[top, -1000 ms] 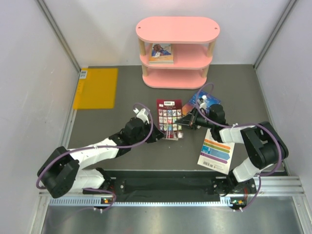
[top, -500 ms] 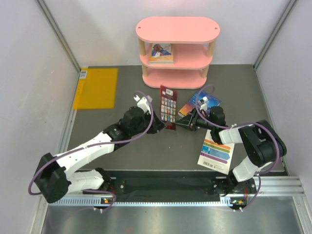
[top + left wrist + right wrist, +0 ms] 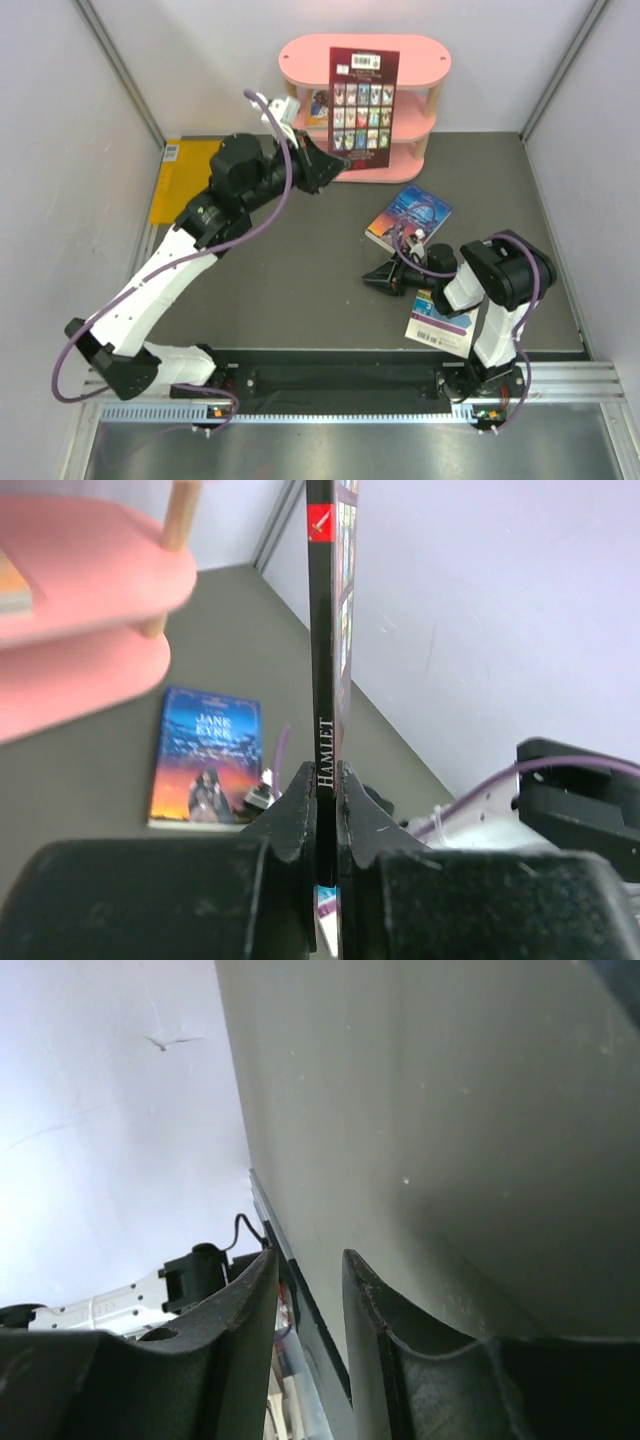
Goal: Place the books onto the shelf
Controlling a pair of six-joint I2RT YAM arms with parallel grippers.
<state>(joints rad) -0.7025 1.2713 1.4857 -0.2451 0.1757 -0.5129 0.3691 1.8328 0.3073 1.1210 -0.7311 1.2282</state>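
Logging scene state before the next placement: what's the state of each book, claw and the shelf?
dark red book: held upright, off the table
left claw: shut on dark red book
right claw: open, empty
blue book: flat on table
striped book: flat, partly under right arm
shelved book: flat on middle tier
shelf: upright

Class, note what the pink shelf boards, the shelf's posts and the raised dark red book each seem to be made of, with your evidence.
Pink shelf boards: probably painted wood or fibreboard; even matt pink, rounded edges. Posts: apparently bare light wood; pale tan round dowels. Dark red book: paper pages in a thin printed card cover, likely smooth; slim lettered spine, barcode.
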